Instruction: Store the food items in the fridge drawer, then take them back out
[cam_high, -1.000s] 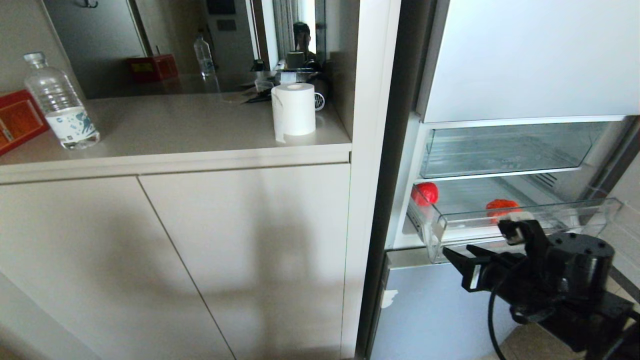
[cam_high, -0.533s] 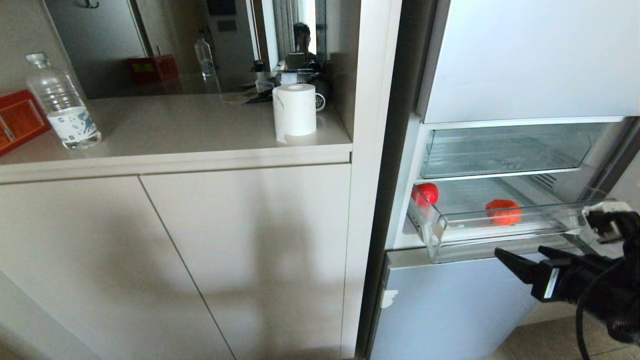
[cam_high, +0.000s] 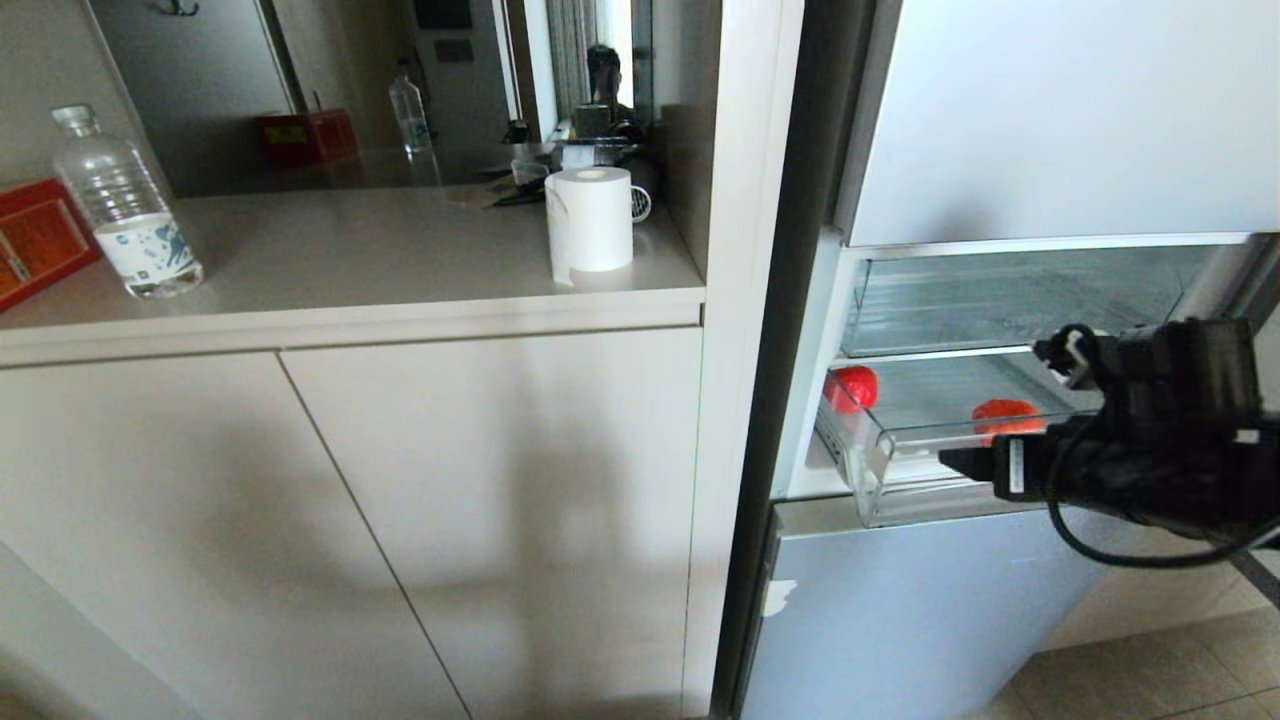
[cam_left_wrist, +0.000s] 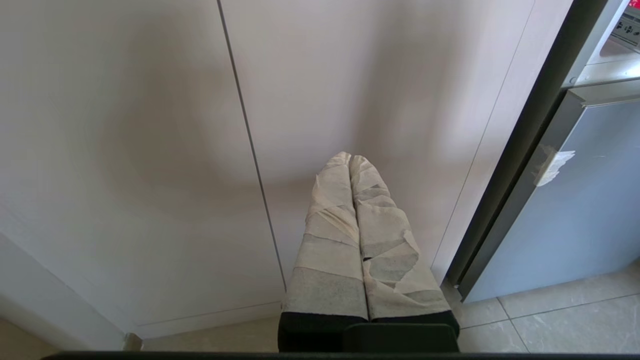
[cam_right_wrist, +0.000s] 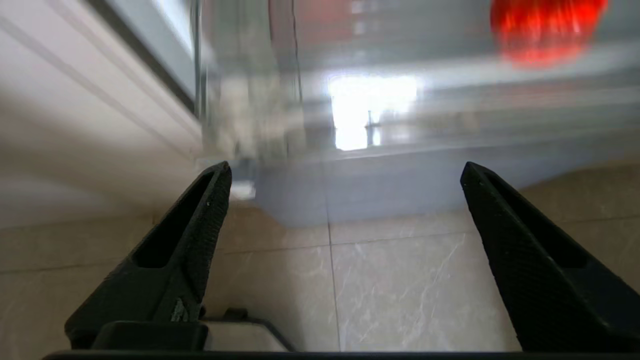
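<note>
The fridge drawer (cam_high: 905, 492), clear plastic with a white tape scrap on its front corner, stands pulled out of the open fridge. Two red food items show in it: one (cam_high: 851, 387) at its left end, one (cam_high: 1003, 414) nearer the middle. My right gripper (cam_high: 955, 462) hovers level with the drawer's front wall, just in front of the middle red item, pointing left. In the right wrist view this gripper (cam_right_wrist: 345, 170) is open and empty, with the drawer (cam_right_wrist: 300, 100) and a blurred red item (cam_right_wrist: 545, 27) beyond it. My left gripper (cam_left_wrist: 350, 159), fingers taped, is shut and parked low before the cabinet doors.
Another clear bin (cam_high: 1000, 300) sits above the drawer. The grey lower fridge front (cam_high: 900, 620) is below. On the counter to the left stand a paper roll (cam_high: 588, 232), a water bottle (cam_high: 125, 215) and a red box (cam_high: 35, 240). Tiled floor (cam_right_wrist: 400, 280) lies under the right gripper.
My right gripper swung out to the right from below the drawer front, then rose to the drawer's height, and its fingers opened wider. The drawer and red items stayed put.
</note>
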